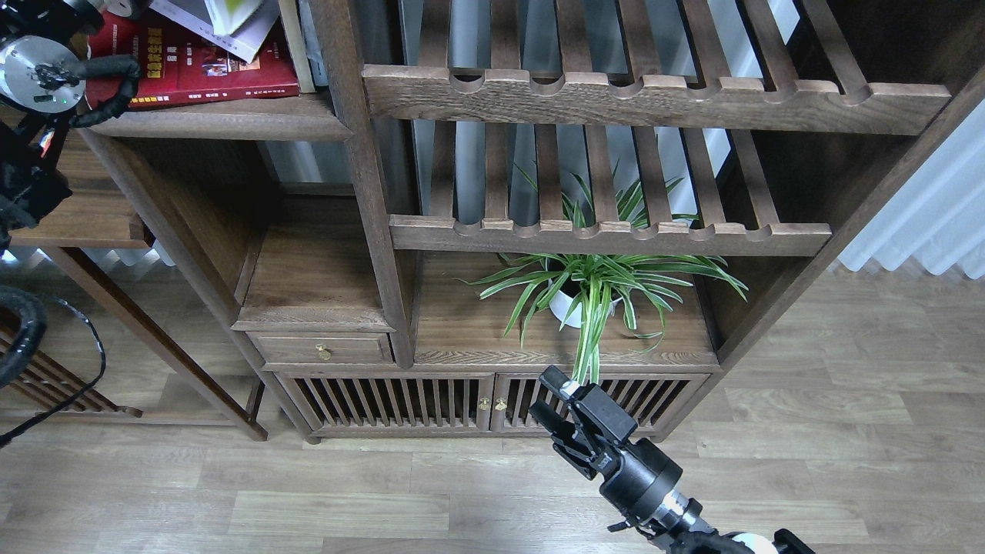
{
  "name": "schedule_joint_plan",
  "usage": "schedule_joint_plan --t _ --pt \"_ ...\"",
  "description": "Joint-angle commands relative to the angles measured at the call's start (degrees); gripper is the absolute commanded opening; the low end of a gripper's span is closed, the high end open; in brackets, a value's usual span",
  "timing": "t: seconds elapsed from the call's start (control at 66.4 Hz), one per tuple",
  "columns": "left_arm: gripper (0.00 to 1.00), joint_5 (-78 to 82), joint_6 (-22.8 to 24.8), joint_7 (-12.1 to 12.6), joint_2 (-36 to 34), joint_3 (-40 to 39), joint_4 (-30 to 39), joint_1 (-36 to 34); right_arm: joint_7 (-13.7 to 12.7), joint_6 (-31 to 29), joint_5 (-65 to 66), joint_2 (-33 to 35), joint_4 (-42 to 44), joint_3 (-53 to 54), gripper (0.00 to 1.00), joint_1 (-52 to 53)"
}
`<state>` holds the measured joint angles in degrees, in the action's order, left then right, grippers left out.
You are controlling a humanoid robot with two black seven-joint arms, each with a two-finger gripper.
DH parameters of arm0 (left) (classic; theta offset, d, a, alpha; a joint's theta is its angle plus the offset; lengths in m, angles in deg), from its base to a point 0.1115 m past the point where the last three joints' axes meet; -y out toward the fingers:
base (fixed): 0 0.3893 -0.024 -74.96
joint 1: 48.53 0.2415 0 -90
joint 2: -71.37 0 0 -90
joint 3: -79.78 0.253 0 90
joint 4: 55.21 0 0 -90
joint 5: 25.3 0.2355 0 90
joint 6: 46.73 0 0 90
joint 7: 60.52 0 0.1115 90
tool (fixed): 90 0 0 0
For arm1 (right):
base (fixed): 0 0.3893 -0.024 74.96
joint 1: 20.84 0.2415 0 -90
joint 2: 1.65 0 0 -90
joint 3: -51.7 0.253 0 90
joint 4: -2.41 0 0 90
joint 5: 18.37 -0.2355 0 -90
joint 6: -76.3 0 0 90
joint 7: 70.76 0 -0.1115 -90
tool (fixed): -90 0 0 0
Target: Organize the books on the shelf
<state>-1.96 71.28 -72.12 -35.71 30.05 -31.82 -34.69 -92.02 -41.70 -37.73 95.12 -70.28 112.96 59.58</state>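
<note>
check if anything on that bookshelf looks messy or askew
Yes. On the solid dark-brown wooden shelf at top left, the dark red book lies flat, with a white book and a yellow-green book piled crookedly on it rather than standing upright.

**Arms: left raised at the frame edge, right low and idle**

My left arm [35, 73] comes in at the upper left corner, a silver round joint and black cabling showing; its far end runs out past the top edge, so I cannot see that gripper. My right arm [646, 488] rises from the bottom edge, angled up and to the left. Its right gripper [550, 400] has both fingers apart, holding nothing.
</note>
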Motion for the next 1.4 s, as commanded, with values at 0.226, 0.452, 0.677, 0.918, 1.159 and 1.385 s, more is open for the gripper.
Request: schedule_joint_plan --t 0.226,0.452,0.677,0.918,1.159,1.385 --pt "0.49 -9.63 -0.01 -2.81 1.88 0.17 0.25 2.25 0.00 0.00 0.03 -0.35 0.01 0.17 1.00 0.10" --pt "0.75 -12.00 -0.01 -4.83 1.88 -0.71 1.75 2.42 0.00 0.00 0.03 -0.44 0.01 0.17 1.00 0.10" --pt "0.81 -17.63 -0.01 -5.89 1.18 -1.50 7.81 5.85 0.00 0.00 0.03 -0.70 0.01 0.17 1.00 0.18" --pt "0.83 -17.81 -0.01 -5.09 0.91 -9.76 20.55 17.09 0.00 0.00 -0.06 -0.70 0.01 0.52 1.00 0.18" --pt "0.83 -17.81 -0.01 -5.01 0.65 -14.77 31.80 25.53 -0.09 0.00 -0.06 -0.70 -0.60 0.17 1.00 0.10" --pt "0.84 -18.16 -0.01 -4.57 -3.39 -16.36 44.11 31.86 0.08 0.00 -0.50 -0.79 -2.54 0.70 0.99 0.45"
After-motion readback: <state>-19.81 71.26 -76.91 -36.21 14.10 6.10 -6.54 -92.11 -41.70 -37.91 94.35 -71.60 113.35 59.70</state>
